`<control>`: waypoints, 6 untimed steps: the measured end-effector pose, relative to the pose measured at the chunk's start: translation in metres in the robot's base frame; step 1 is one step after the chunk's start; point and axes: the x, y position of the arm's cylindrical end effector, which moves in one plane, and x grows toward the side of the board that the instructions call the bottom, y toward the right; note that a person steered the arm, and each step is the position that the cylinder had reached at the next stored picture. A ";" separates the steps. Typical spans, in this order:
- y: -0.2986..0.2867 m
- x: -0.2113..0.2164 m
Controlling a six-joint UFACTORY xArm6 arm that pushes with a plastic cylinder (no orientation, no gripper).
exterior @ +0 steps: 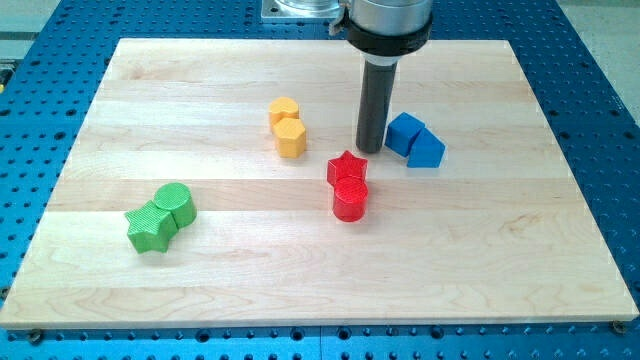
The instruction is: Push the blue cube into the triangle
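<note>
The blue cube (404, 133) sits right of the board's centre, touching the blue triangle (427, 151), which lies at its lower right. My tip (371, 150) is the lower end of the dark rod, just left of the blue cube, close to it or touching it. The red star (347, 167) lies just below and left of my tip.
A red cylinder (350, 200) touches the red star from below. Two yellow blocks, a small one (284, 111) and a hexagon (290, 138), stand left of my tip. A green cylinder (176, 204) and green star (149, 227) lie at the lower left on the wooden board (480, 250).
</note>
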 end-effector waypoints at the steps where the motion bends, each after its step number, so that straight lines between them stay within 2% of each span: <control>1: -0.012 -0.015; 2: 0.002 -0.036; 4: 0.029 0.042; 6: 0.045 0.047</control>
